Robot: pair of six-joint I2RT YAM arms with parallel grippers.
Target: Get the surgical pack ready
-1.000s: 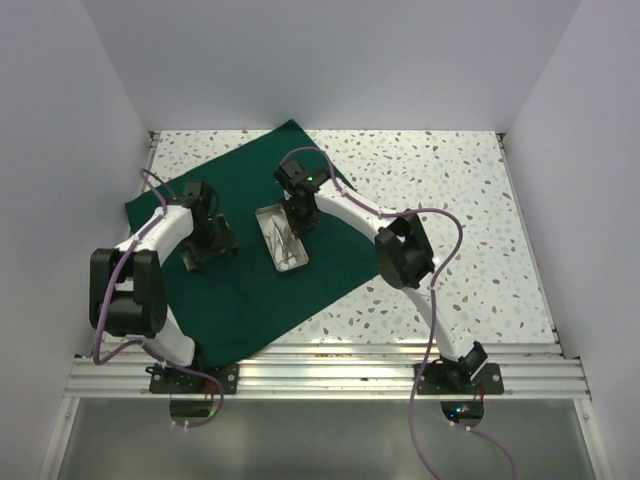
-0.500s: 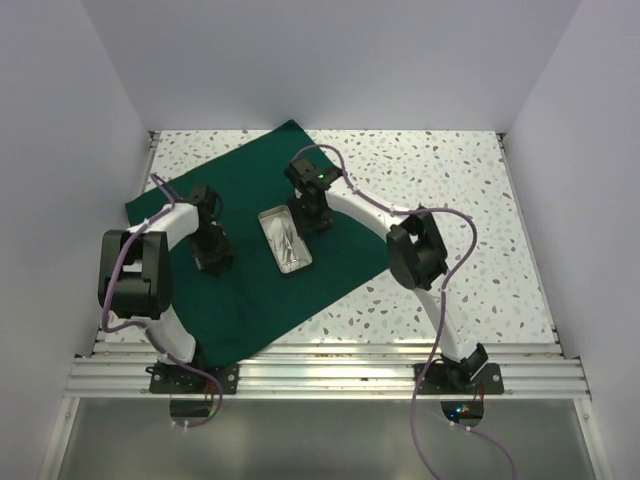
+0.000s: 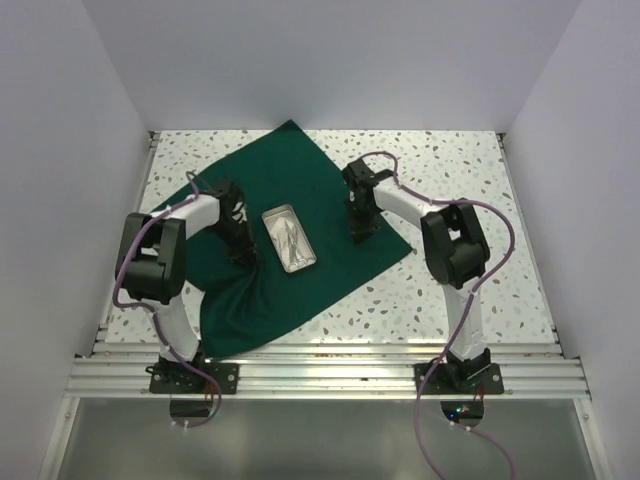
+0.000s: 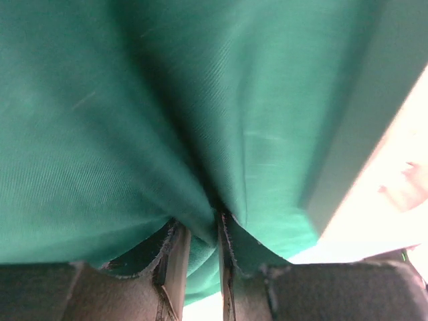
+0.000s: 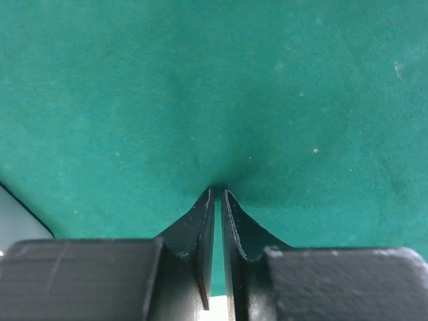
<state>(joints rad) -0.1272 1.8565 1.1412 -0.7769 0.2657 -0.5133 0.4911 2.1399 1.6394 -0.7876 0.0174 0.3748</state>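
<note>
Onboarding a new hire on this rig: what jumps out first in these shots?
A dark green cloth lies at an angle on the speckled table, with a small steel tray of instruments at its middle. Only the left claw pinches the cloth. The left claw is just left of the tray, where the fabric bunches into folds, and the right claw is near the cloth's right corner.
</note>
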